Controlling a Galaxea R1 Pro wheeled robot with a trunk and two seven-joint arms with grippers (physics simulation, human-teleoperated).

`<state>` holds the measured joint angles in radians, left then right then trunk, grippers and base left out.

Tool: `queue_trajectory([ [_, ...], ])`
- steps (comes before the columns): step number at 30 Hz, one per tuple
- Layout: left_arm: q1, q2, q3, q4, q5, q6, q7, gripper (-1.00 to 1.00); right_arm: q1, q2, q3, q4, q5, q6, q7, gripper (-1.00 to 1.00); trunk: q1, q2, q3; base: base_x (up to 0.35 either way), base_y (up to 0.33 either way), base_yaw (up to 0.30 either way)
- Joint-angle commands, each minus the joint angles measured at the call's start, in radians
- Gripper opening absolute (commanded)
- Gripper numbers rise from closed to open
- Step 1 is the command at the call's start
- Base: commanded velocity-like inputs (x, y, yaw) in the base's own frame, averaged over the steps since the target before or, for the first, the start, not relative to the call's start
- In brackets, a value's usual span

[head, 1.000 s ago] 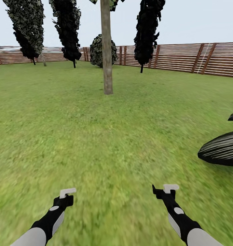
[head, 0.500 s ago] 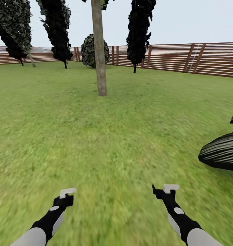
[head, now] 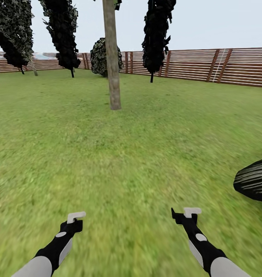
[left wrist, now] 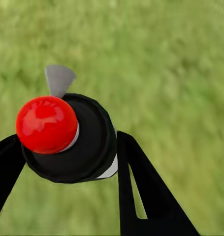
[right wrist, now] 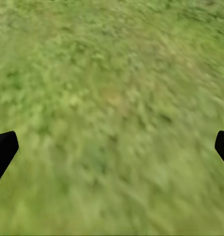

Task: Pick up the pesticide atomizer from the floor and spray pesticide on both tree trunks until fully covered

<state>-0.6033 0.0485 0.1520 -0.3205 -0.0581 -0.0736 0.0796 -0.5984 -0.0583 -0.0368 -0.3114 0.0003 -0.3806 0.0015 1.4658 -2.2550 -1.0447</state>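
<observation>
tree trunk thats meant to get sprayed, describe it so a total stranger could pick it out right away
Start at the brown slatted fence along the far edge of the lawn. In front of it, left of centre, one tree trunk rises from open grass. It is a thick, pale grey-tan bare column, while the trees around it have thin dark stems under black foliage.

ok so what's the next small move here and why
Probably roll the base forward toward the tree trunk. The left tool looks closed around a red-capped canister, likely the atomizer, but the trunk stands far off across the grass, seemingly too distant for spray to land.
</observation>
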Motion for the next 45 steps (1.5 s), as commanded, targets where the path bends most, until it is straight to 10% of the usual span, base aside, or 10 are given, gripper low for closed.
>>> queue_trajectory([
  [1, 0.0, 0.0, 0.0, 0.0, 0.0, 0.0, 0.0, -1.0, 0.0, 0.0, 0.0, 0.0, 0.0, 0.0, 0.0, 1.0, 0.0, 0.0, 0.0, 0.321, 0.145, 0.0],
  [45, 0.0, -0.001, -0.001, 0.0, 0.0, 0.001, 0.0, -1.0, -0.001, 0.0, 0.0, 0.0, 0.0, 0.0, 0.0, 1.0, 0.0, 0.0, 0.0, 0.331, 0.114, 0.0],
])
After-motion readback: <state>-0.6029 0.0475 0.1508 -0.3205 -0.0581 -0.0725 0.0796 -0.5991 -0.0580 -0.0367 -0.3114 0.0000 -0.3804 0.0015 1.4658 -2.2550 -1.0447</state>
